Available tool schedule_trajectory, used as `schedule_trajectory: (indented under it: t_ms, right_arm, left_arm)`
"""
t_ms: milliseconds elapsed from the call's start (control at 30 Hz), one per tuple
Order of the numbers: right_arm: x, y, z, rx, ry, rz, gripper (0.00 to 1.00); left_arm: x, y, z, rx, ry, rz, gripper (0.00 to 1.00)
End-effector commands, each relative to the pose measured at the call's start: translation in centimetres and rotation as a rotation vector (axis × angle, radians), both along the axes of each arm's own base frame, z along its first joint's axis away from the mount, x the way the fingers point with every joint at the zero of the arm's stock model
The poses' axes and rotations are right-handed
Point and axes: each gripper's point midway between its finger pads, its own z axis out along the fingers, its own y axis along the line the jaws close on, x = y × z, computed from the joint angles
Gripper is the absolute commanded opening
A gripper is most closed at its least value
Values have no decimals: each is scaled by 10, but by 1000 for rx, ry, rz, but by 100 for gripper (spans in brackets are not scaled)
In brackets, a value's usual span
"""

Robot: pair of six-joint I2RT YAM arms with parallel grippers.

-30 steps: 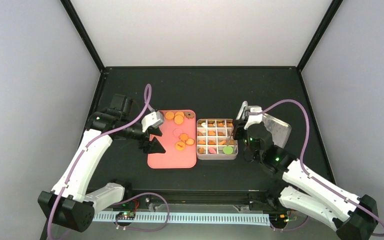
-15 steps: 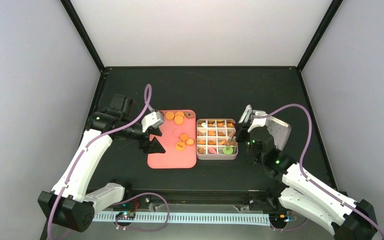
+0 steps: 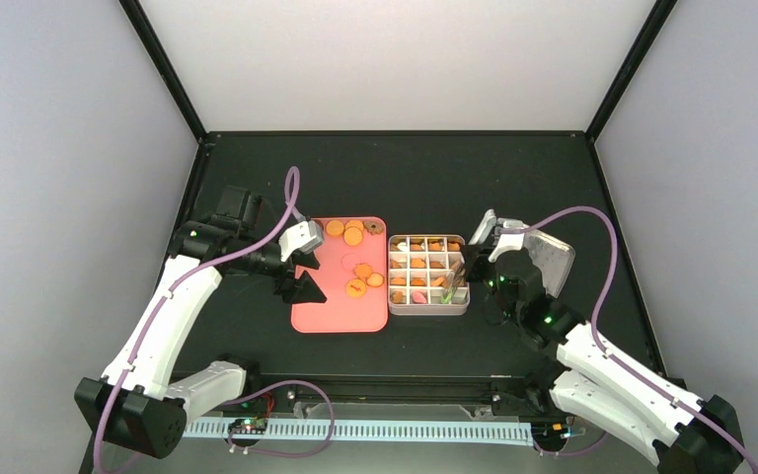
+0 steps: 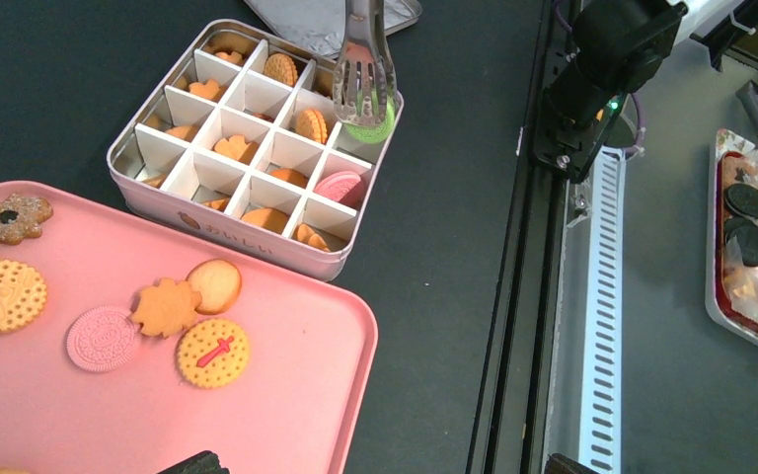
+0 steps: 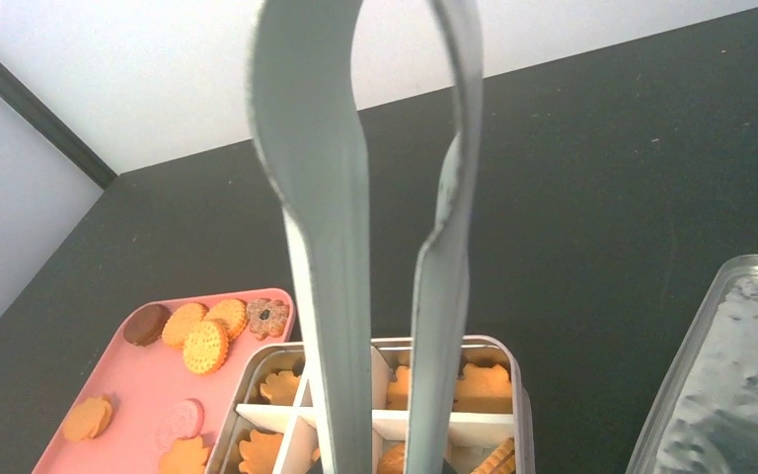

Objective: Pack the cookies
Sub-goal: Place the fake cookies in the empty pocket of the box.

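Green cookie (image 4: 382,125) at tongs (image 4: 363,69) tips — tongs in right tool (image 3: 471,259); over tin (image 4: 242,240).

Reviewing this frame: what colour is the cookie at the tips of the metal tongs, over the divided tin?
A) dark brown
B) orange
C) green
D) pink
C: in the left wrist view, the tongs close around a green cookie at a corner compartment of the tin.

Black table (image 3: 405,178). On it, side by side: pink tray (image 3: 328,314) left, divided tin (image 3: 430,309) just beside; further right, probably its metal lid (image 3: 556,259), partly hidden.
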Motion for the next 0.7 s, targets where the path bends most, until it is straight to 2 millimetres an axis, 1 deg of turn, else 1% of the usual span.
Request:
schedule_trajectory:
  t_ms: [0,267,433,533,667]
  right_arm:
    - [4,6,20,0,-47,31,16]
    - [4,29,22,-93,-63,168,12]
    - [1,44,29,-172,-103,279,8]
    - [-2,54,33,-164,-124,338,7]
    - [-6,62,30,-170,-118,390,7]
  left_arm:
    - [1,1,9,-1,-34,-8,86]
    - [1,1,8,4,-30,-6,86]
    - [2,1,8,8,-30,-6,86]
    - [2,1,8,5,-28,-6,86]
    - [2,1,9,5,-27,-7,86]
